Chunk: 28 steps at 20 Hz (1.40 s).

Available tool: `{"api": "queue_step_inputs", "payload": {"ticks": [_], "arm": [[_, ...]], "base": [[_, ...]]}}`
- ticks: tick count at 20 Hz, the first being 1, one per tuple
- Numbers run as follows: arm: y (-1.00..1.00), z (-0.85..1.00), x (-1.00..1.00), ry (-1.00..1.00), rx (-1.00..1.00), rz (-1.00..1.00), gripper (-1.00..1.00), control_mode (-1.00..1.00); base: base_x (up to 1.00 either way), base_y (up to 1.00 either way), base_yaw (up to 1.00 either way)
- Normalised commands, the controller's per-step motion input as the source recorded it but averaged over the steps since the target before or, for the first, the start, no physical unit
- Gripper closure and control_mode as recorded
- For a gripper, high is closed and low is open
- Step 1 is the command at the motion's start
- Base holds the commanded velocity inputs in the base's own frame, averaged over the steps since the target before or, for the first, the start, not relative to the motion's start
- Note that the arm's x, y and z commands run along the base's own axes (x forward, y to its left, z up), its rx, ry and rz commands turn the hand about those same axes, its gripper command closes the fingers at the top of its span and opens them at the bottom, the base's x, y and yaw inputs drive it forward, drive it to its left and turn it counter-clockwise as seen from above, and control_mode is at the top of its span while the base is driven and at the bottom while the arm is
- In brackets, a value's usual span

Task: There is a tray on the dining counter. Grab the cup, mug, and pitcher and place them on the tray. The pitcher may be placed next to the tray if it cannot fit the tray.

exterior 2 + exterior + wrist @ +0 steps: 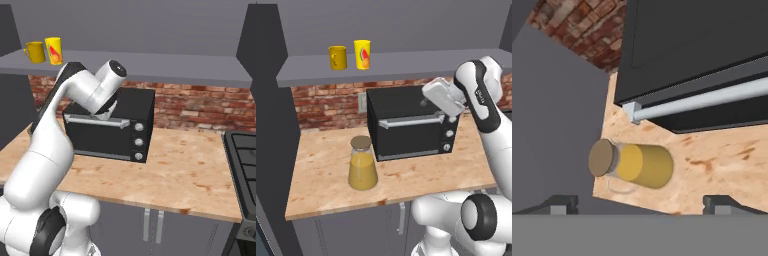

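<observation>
The pitcher (362, 170) of orange juice, with a cork lid, stands on the wood counter left of a black toaster oven; the hand view looks down on the pitcher (637, 165) from above. On the grey shelf above, the tall yellow cup (362, 54) stands just right of the yellow mug (337, 57); the cup (54, 50) and mug (35, 51) sit at the shelf's left end. My gripper (437, 109) hovers over the oven's top front edge, up and to the right of the pitcher. The gripper (641, 202) is open and holds nothing. The tray and dining counter are out of view.
The black toaster oven (411, 125) with a silver handle bar sits mid-counter against the red brick wall. The grey shelf (406, 65) overhangs the counter (321, 175). A dark wall panel bounds the left side. A stove (245, 165) lies at the far right.
</observation>
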Motion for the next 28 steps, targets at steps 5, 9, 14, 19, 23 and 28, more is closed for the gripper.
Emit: {"api": "queue_step_inputs", "payload": {"ticks": [5, 9, 14, 19, 23, 28], "arm": [[0.04, 0.11, 0.00, 0.00, 0.25, -0.01, -1.00, -1.00], [0.09, 0.12, 0.00, 0.00, 0.24, -0.03, -1.00, -1.00], [0.07, 0.13, 0.00, 0.00, 0.23, -0.05, -1.00, -1.00], [0.00, 0.15, 0.00, 0.00, 0.21, -0.07, -1.00, -1.00], [0.00, 0.08, 0.00, 0.00, 0.18, -0.05, -1.00, -1.00], [0.00, 0.10, 0.00, 0.00, 0.18, -0.04, -1.00, -1.00]], "base": [[0.00, 0.00, 0.00], [0.00, 0.00, 0.00], [0.00, 0.00, 0.00], [0.00, 0.00, 0.00], [0.00, 0.00, 0.00], [0.00, 0.00, 0.00]]}}
